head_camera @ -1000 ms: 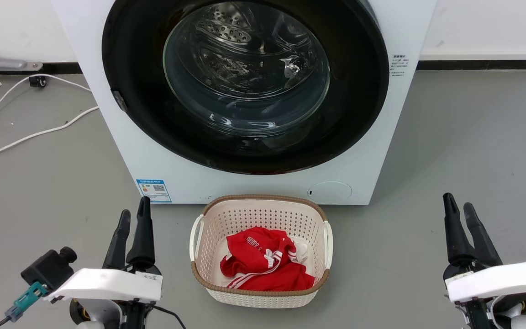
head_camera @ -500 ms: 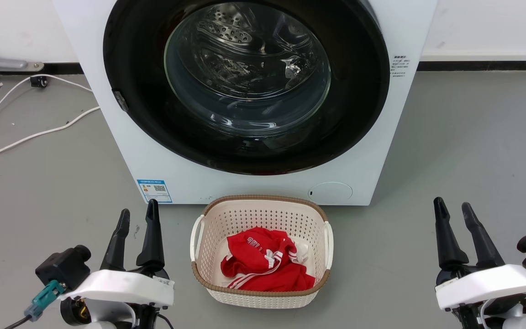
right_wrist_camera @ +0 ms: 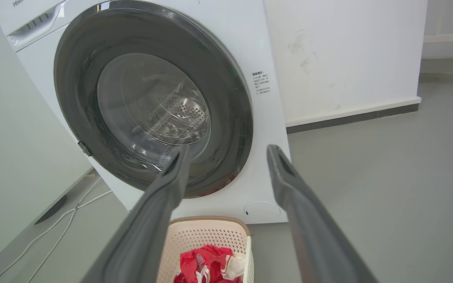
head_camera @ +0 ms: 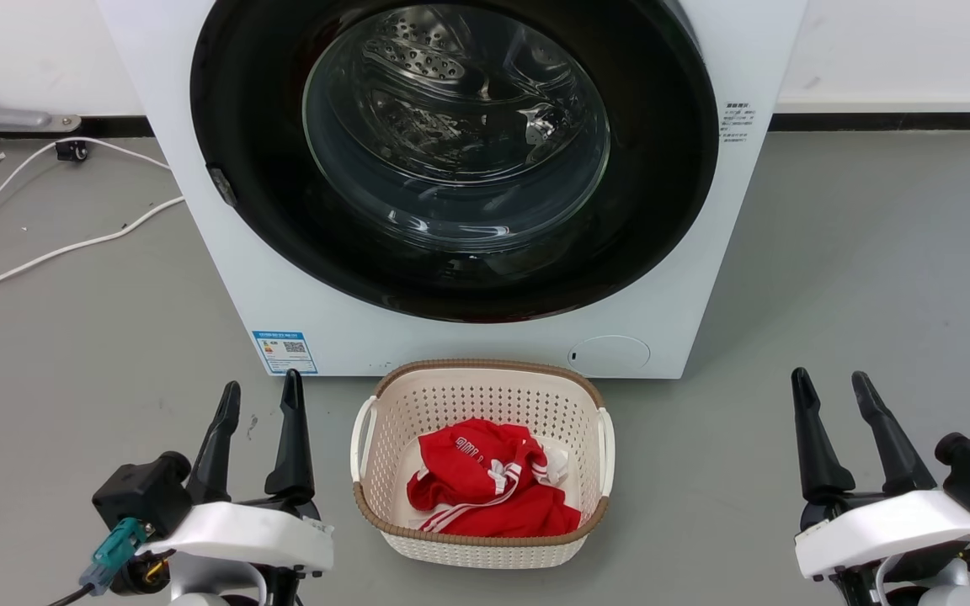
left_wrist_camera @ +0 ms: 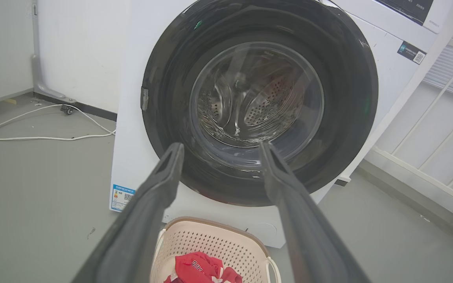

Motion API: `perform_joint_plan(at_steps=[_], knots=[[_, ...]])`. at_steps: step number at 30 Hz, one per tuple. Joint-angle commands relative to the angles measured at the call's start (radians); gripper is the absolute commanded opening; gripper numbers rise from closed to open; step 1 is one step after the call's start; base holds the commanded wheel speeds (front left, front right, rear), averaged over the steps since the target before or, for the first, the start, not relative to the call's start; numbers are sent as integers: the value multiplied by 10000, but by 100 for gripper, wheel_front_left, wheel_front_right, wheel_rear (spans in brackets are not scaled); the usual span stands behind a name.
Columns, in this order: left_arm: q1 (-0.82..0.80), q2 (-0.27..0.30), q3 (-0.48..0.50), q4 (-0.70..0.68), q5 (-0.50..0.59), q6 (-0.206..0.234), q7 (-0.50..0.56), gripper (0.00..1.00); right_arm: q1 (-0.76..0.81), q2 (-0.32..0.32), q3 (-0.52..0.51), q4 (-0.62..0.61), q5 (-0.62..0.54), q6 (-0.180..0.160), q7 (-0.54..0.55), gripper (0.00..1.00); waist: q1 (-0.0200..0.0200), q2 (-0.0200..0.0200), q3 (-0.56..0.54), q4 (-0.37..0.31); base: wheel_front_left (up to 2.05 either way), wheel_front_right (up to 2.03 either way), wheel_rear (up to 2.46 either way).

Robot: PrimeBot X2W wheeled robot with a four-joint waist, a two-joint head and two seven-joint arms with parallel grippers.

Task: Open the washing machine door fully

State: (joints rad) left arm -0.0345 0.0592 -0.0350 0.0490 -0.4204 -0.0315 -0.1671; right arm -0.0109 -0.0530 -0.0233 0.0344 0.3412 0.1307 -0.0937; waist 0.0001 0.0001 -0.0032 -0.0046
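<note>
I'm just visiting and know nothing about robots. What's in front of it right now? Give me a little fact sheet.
Machine: white washing machine, steel drum seen through the glass
Door: washing machine door shut, flush with the front
Arms: left end effector and right end effector both open, empty, apart from the door
Basket: cream laundry basket on the floor before the machine, red garment inside
Floor: white cable lying to the machine's left

Smooth grey floor [head_camera: 872, 252], evenly lit. Plain white painted wall [head_camera: 898, 42] with dark skirting strip [head_camera: 881, 119] stands well ahead of the right gripper [head_camera: 829, 376]. Thin white cable [head_camera: 55, 248] trails across the floor ahead and left of the left gripper [head_camera: 262, 383], toward a grey wall-base pipe [head_camera: 5, 114].
</note>
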Motion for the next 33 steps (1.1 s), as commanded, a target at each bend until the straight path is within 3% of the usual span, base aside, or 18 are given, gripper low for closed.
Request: perform_joint_plan(at_steps=[1, 33], knots=[[28, 70, -51, -81, 323, 65, -96, 100, 40, 12, 4, -153, -298, 0, -84, 100, -1, -1, -3, -5, 0, 0, 0], [154, 61, -334, -95, 2806, 386, -748, 100, 234, 36, 261, -314, -2593, -1, -246, 100, -1, -1, -37, 8, 0, 0, 0]])
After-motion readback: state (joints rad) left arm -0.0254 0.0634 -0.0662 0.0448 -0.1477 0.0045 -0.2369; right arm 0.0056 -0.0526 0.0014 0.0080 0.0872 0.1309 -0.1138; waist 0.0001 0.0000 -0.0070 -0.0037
